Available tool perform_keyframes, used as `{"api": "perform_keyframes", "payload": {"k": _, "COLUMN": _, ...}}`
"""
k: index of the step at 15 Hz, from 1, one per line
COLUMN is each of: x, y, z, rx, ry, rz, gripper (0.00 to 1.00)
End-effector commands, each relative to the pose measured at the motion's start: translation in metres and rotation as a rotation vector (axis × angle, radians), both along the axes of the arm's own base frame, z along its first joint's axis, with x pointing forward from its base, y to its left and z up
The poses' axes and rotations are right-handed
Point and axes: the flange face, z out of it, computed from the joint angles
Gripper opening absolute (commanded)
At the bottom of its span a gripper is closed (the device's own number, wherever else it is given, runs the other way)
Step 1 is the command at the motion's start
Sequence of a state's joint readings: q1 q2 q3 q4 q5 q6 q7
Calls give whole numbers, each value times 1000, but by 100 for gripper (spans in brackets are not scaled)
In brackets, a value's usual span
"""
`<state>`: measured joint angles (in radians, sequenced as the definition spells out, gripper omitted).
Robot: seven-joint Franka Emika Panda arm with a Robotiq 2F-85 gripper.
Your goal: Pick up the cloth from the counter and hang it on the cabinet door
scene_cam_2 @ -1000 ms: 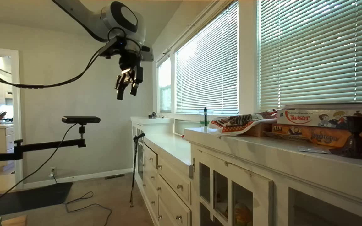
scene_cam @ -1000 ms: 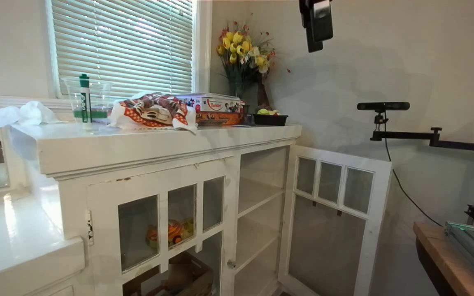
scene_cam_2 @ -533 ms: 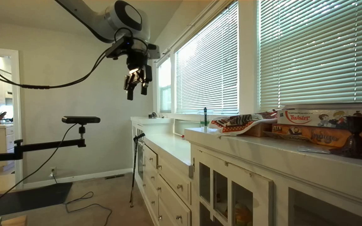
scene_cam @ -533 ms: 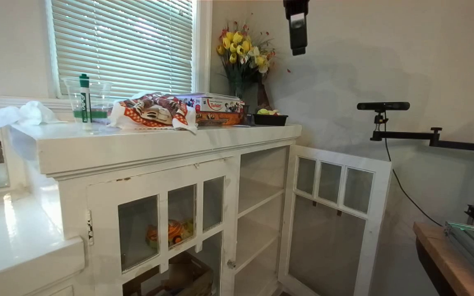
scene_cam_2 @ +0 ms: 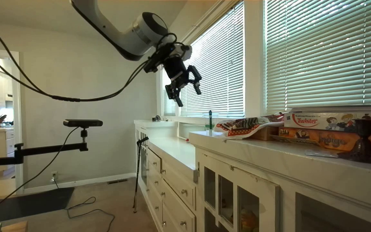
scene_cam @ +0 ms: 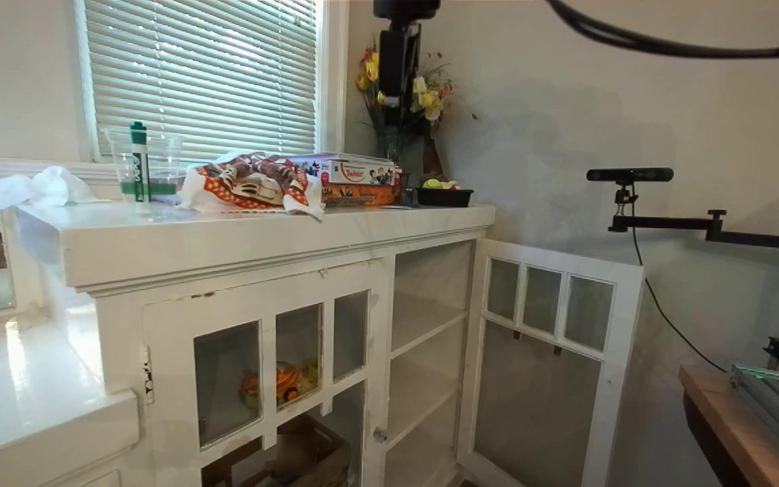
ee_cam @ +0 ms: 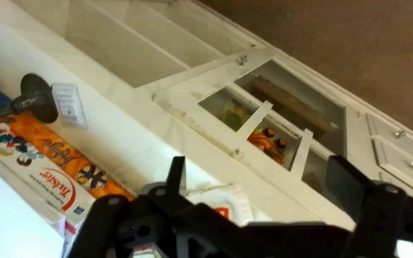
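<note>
Clearly, the cloth (scene_cam_2: 246,126) lies below the hand (scene_cam_2: 189,97), well apart

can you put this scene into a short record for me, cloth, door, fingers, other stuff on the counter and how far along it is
cloth: red, white and dark print, crumpled on the counter
cabinet door: swung open, no cloth on it
fingers: spread apart in the air, holding nothing
other items on counter: Twister box on top of an orange box; green-capped marker standing upright; black tray
progress: cloth not yet picked up or hung
</note>
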<state>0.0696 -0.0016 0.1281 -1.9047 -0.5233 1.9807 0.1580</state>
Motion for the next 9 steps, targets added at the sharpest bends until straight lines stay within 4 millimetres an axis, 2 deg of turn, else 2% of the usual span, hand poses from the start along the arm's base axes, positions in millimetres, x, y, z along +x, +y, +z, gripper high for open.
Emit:
{"api": "perform_keyframes", "payload": {"k": 1, "x": 61, "y": -15, "z": -1, "rx": -33, "ry": -88, "rz": 94, "gripper": 100}}
{"api": "perform_keyframes", "payload": {"k": 5, "x": 108, "y": -7, "z": -13, "rx": 16, "ry": -145, "rz": 216, "gripper": 100}}
{"api": "perform_keyframes", "payload": {"k": 9, "x": 141, "y": 4, "z": -42, "rx": -10, "ry": -124, "rz": 362, "gripper": 100}}
